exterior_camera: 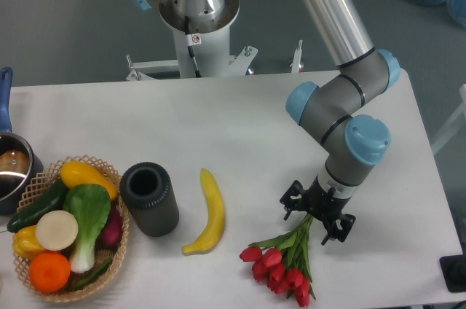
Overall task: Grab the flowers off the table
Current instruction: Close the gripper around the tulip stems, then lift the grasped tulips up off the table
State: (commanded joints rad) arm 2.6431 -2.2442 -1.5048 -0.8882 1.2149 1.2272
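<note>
The red flowers (284, 268) lie on the white table (240, 127), near its front edge and toward the right. The robot's hand (315, 214) is down over the stem ends, its fingers spread apart on each side of them.

My gripper (317, 216) sits over the stem end of the flowers (282, 264); bare table (262, 134) lies behind and to both sides of me; the banana (207, 213) stands nearest, then the black cylinder (149, 199); the basket (65, 227) well apart.
</note>
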